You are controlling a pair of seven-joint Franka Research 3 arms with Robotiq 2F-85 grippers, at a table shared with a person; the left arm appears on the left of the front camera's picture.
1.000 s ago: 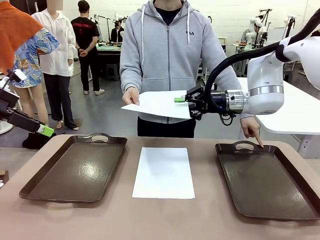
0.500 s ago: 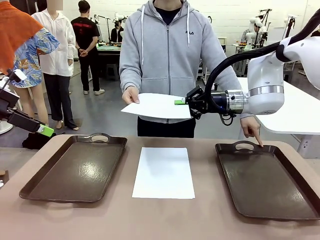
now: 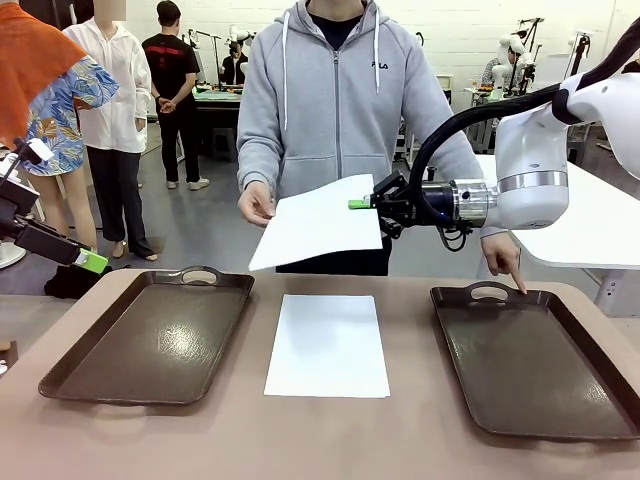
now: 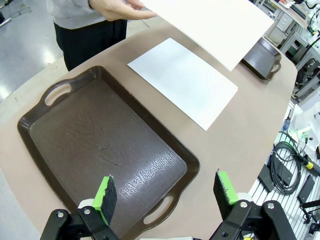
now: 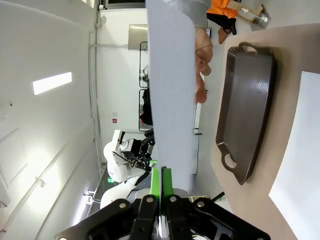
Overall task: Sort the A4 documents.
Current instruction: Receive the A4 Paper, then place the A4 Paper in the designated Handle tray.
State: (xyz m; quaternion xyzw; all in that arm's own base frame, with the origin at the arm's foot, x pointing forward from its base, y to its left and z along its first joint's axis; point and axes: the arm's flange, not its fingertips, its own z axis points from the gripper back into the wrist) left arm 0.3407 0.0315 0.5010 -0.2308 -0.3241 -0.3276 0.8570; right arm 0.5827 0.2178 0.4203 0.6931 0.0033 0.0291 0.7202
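My right gripper (image 3: 362, 204) is shut on the right edge of a white A4 document (image 3: 315, 225), held in the air in front of the person. The sheet tilts, its left corner hanging low. In the right wrist view the sheet (image 5: 170, 75) rises edge-on from my shut right gripper (image 5: 161, 182). The person's hand (image 3: 257, 205) is at the sheet's left edge; I cannot tell whether it touches. A second A4 document (image 3: 328, 345) lies flat on the table between two trays. My left gripper (image 4: 165, 192) hangs open above the left tray (image 4: 100, 145), holding nothing.
Dark brown trays stand left (image 3: 150, 335) and right (image 3: 535, 360) of the flat sheet. The person's other hand (image 3: 505, 262) points a finger down at the right tray's far handle. My left gripper (image 3: 85, 258) hovers over the table by the left tray's near end.
The held sheet has swung from nearly level to tilted, its left corner dropping. The person's hand no longer holds that corner up. Both arms stay put.
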